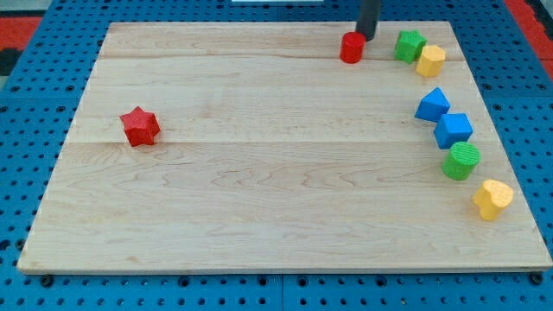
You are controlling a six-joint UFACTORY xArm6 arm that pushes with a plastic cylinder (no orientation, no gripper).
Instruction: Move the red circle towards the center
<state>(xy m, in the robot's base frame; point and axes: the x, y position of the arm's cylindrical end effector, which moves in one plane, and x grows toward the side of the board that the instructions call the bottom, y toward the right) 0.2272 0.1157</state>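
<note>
The red circle (352, 47) is a small red cylinder near the view's top edge of the wooden board (259, 173), right of the middle. My tip (366, 37) is the lower end of a dark rod coming down from the view's top. It stands just to the upper right of the red circle, touching or nearly touching it.
A red star (140, 126) lies at the view's left. A green block (409, 45) and a yellow block (430, 60) sit at the top right. Down the right side lie a blue triangle (433, 104), a blue block (454, 130), a green circle (461, 161) and a yellow heart (492, 199).
</note>
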